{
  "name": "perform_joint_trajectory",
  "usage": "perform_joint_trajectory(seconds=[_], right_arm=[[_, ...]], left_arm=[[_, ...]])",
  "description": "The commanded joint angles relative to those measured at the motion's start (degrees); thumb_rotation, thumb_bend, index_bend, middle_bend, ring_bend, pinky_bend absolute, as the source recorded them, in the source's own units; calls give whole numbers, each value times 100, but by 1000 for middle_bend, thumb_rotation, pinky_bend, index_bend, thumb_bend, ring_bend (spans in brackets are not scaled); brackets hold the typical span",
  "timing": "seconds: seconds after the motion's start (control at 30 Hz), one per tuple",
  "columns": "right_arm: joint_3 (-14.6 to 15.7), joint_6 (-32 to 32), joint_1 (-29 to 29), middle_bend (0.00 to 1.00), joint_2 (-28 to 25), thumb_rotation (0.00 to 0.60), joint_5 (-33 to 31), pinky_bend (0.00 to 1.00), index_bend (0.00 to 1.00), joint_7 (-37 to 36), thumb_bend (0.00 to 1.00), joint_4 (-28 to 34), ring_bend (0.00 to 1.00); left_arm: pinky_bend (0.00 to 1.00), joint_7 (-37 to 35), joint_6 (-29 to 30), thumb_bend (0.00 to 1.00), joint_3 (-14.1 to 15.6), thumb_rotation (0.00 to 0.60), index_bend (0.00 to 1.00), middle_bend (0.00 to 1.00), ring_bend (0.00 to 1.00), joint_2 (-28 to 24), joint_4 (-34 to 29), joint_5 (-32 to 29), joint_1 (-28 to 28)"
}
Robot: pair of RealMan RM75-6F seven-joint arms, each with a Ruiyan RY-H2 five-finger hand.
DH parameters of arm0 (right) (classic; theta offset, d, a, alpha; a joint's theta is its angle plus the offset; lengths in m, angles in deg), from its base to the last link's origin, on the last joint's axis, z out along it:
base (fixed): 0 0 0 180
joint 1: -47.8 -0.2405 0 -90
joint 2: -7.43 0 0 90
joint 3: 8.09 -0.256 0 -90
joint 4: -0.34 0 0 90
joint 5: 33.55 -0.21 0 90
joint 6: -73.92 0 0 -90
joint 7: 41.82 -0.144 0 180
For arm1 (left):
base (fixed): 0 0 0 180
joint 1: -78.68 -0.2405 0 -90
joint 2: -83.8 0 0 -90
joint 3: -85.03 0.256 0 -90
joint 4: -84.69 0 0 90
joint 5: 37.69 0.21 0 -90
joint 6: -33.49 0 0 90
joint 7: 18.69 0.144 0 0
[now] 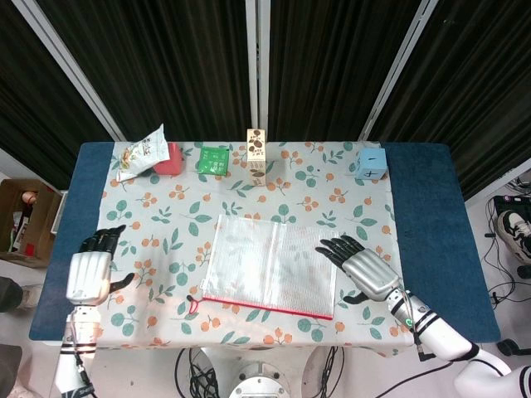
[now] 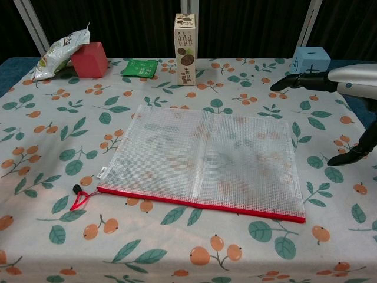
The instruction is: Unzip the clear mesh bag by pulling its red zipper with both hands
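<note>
Head view alone shows left hand spread, empty; right hand likewise beside flat mesh bag.

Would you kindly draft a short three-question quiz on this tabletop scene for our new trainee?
1. True or false: the clear mesh bag with the red zipper lies flat on the floral tablecloth.
2. Which hand holds the bag? A) left hand B) right hand C) neither
3. Fill in: the zipper's red pull loop lies at the bag's near-____ corner in the chest view.

Key:
1. True.
2. C; the left hand and right hand are both open, beside the bag.
3. Left.
</note>
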Motion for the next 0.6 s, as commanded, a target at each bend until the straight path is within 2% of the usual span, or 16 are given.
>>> perform_joint_trajectory(seconds=[0.03, 0.13, 0.27, 0.47, 0.6], right_arm=[[15, 690, 457, 83, -228, 600, 152, 0, 13, -723, 13, -222, 0], [-50, 1464, 932, 103, -138, 600, 119, 0, 43, -467, 69, -561, 0], [-115, 2466, 1596, 106, 69, 600, 55, 0, 48, -24, 84, -923, 0], [34, 3256, 2291, 105, 125, 600, 254, 0, 48, -539, 85, -1379, 0], [113, 3505, 2600, 102, 124, 600, 341, 0, 48, -995, 84, -1624, 0]], left_arm=[[282, -270, -57, 61, -14, 600, 162, 216, 171, -360, 138, -172, -108], [269, -571, -74, 61, 126, 600, 185, 222, 171, -658, 289, -89, -217], [240, -1052, 136, 61, 315, 600, 192, 222, 171, -793, 540, 106, -436], [217, -1449, 613, 61, 706, 600, 200, 220, 171, -804, 825, 616, -797], [209, -1546, 945, 60, 929, 600, 200, 215, 170, -767, 875, 919, -1037]])
